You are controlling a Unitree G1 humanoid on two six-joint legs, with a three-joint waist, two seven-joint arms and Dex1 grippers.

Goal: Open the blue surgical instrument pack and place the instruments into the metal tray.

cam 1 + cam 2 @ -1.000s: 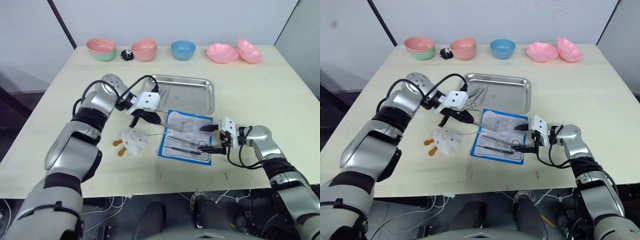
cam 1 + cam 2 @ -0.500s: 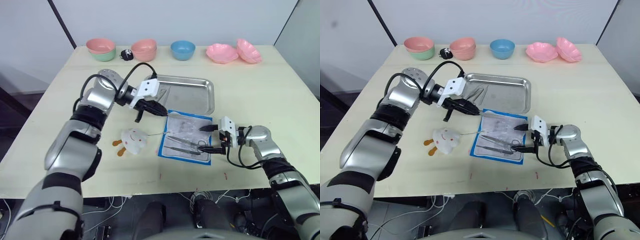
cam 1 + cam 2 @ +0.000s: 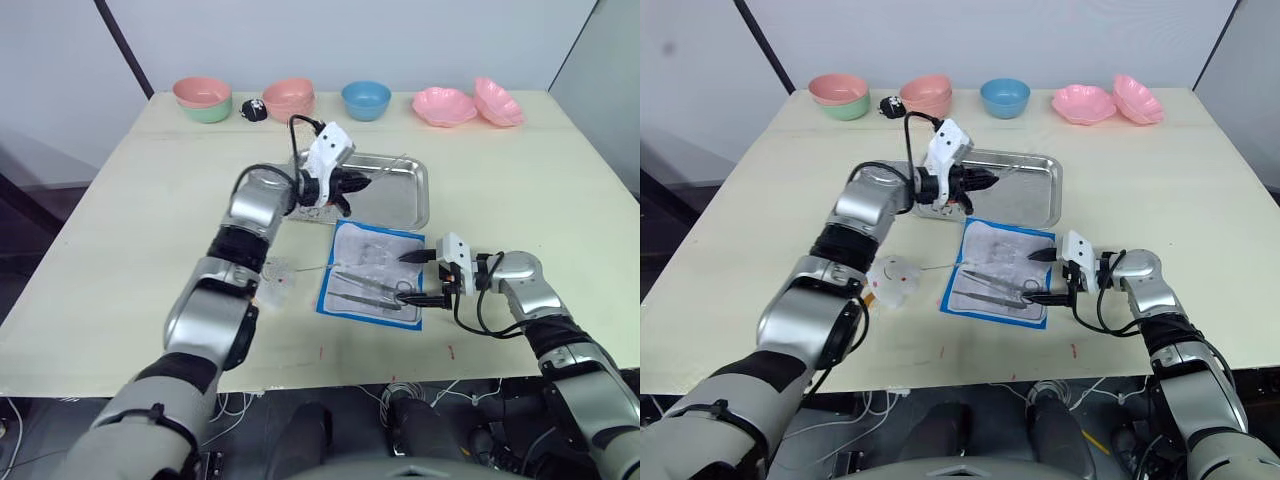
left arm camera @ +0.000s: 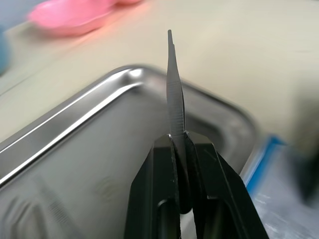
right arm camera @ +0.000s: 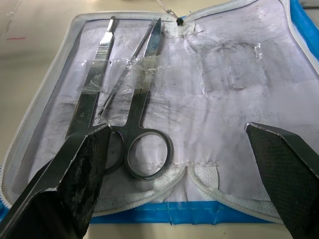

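The blue surgical instrument pack [image 3: 372, 272] lies open on the table, whitish inner face up, just in front of the metal tray [image 3: 403, 203]. Scissors [image 5: 145, 122] and a flat silver tool [image 5: 92, 97] are still held under clear straps inside the pack. My left gripper [image 3: 347, 184] hovers over the tray's left part, shut on a slim silver pair of tweezers [image 4: 174, 94] that points out past the fingers [image 4: 159, 199]. My right gripper [image 3: 410, 278] rests at the pack's right edge, open wide, with both fingertips [image 5: 87, 149] over the pack, just inside its right end.
Along the table's far edge stand a pink-on-green bowl stack [image 3: 203, 99], a pink bowl [image 3: 289, 99], a blue bowl [image 3: 366, 99] and two pink dishes [image 3: 445, 105]. A small black object [image 3: 253, 110] sits among them. A white toy [image 3: 895, 278] lies left of the pack.
My left gripper has swung from the pack's left edge up and over to the tray, carrying the tweezers. The right gripper and the pack have stayed put.
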